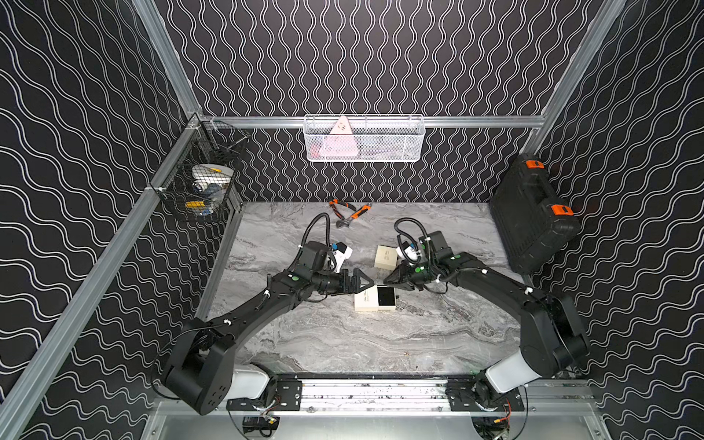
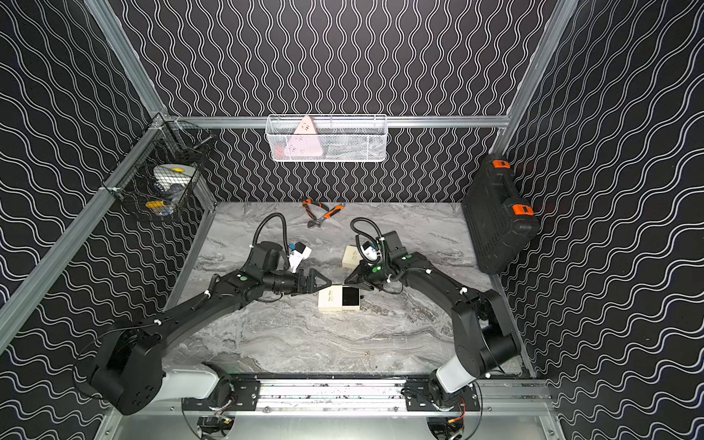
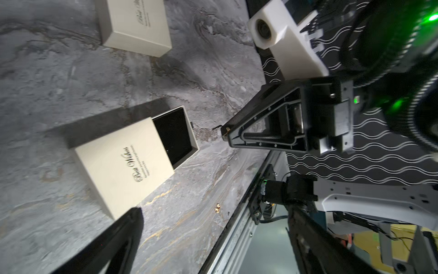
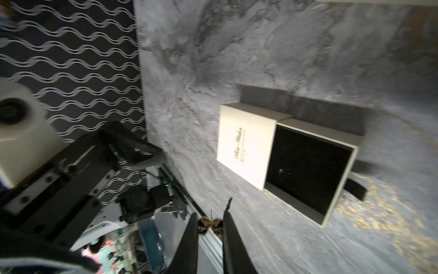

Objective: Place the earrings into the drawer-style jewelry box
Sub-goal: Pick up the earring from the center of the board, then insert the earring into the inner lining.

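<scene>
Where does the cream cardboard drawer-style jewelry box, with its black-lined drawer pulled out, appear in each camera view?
In both top views: the jewelry box sits a little below the picture's centre.
Left wrist view: left of centre, with the open drawer end toward the middle.
Right wrist view: right of centre, at mid height.
Shared landmark: the small black pull tab on the drawer's outer end.

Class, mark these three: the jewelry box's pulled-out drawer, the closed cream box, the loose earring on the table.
drawer (image 1: 385, 296): in a top view, on its bare black lining.
closed cream box (image 1: 386, 257): in a top view, middle of its lid.
loose earring (image 3: 217, 208): left wrist view, on the gold speck itself.
</scene>
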